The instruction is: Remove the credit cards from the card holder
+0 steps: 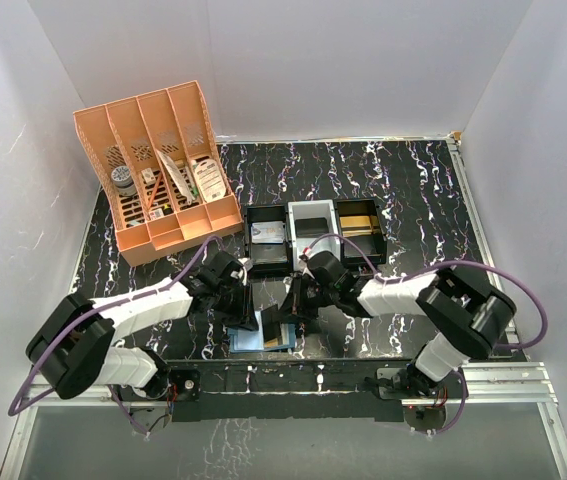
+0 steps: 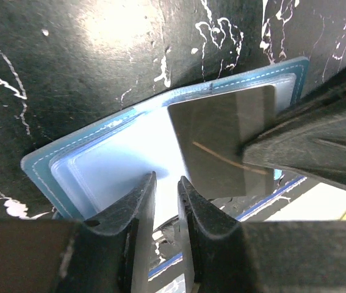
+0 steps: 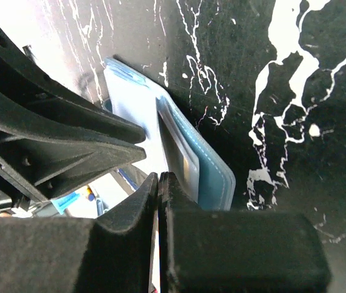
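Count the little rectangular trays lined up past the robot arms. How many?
3, side by side in a row: a black rectangular tray on the left, a white rectangular tray in the middle, another black rectangular tray on the right. None looks hidden.

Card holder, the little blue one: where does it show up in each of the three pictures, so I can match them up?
Top external: the card holder lies open at low centre, near the front edge.
Left wrist: card holder fills the middle, running from lower left to upper right.
Right wrist: card holder sits left of centre, seen edge-on.
Shared landmark: the black, white-veined table under it.
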